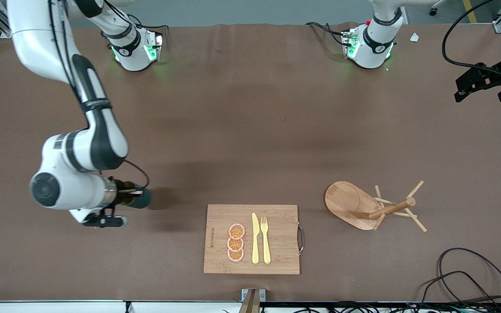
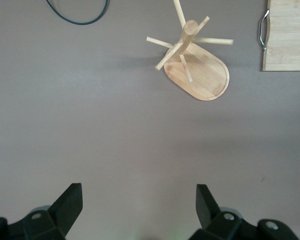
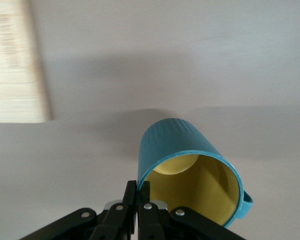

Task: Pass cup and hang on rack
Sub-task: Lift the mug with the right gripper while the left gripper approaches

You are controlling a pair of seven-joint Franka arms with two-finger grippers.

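Two arms | right gripper (image 3: 136, 200) fingers clamp cup (image 3: 190, 175) rim, seen by wrist and front views | left gripper (image 2: 139, 205) spread above rack (image 2: 197, 62)

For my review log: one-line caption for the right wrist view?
Right gripper pinches the teal cup's rim above the table.

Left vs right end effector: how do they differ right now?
The right end effector is shut on the cup's rim, low over the table at the right arm's end; the left end effector is open and holds nothing. The left one waits up high with the rack in its view. Both have dark fingers.
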